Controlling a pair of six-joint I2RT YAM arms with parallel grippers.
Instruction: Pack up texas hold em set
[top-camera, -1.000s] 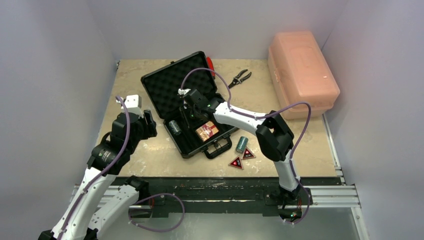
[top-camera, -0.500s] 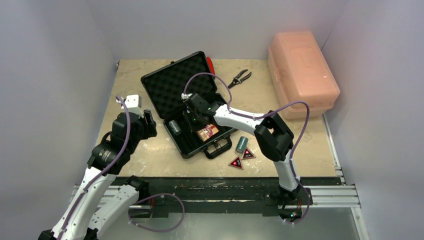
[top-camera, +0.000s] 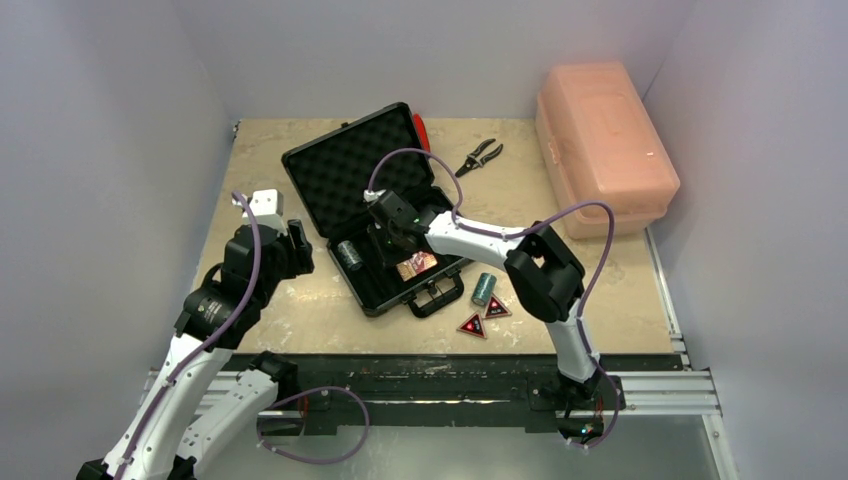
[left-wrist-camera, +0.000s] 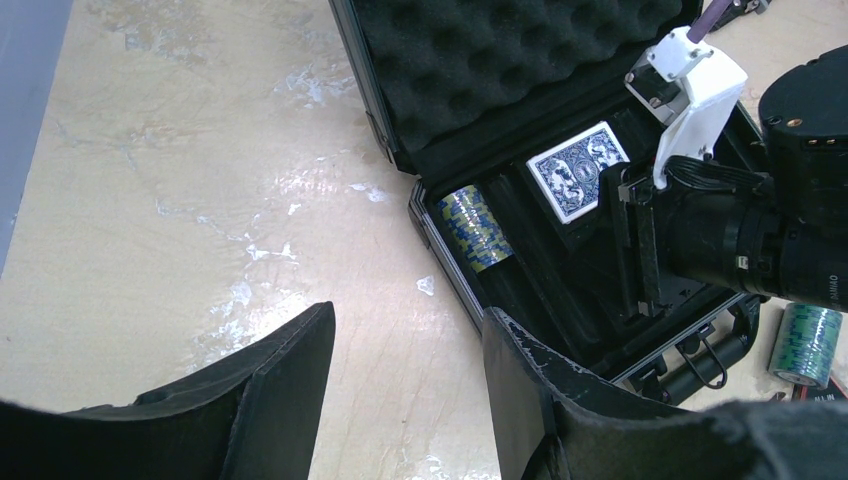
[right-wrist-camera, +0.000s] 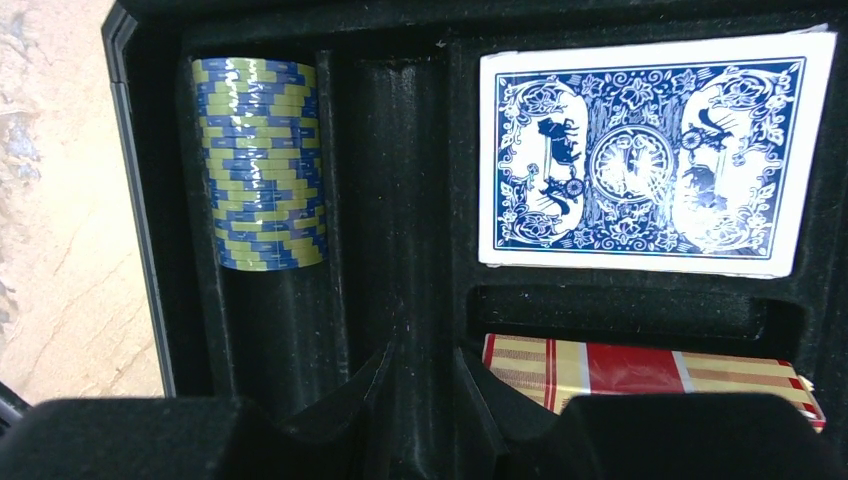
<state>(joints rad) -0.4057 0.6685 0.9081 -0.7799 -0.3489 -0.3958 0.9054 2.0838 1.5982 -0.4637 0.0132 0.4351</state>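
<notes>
I see the right pincer (top-camera: 393, 240) sitting low inside the open briefcase (top-camera: 335, 170), which lies mid-table with its foam lid tipped back. On its wrist camera the fingers (right-wrist-camera: 200, 440) are drawn almost together. Only a narrow slit shows between the tips, and nothing is pinched there. That slit lines up over the empty channel just left of the black ridge that divides the chip channels from the card pockets. The red deck (right-wrist-camera: 640, 372) lies in the nearer card pocket, just right of the tips, its near edge hidden under the right-hand finger. The blue deck (right-wrist-camera: 645, 150) fills the pocket beyond it, apart from the pincer. One chip roll (right-wrist-camera: 260, 165) rests at the far end of the leftmost channel, off to the left of the tips.

Outside the case, a second chip roll (top-camera: 484, 289) lies on the table (top-camera: 260, 160) just right of the handle. The two triangles (top-camera: 471, 325) sit just beside it, toward the arm bases.

My left pincer (left-wrist-camera: 408, 320) hangs over bare tabletop to the left of the briefcase, spread apart and holding nothing. On its wrist camera, the case's corner lies up and to the right of it, not touching.
</notes>
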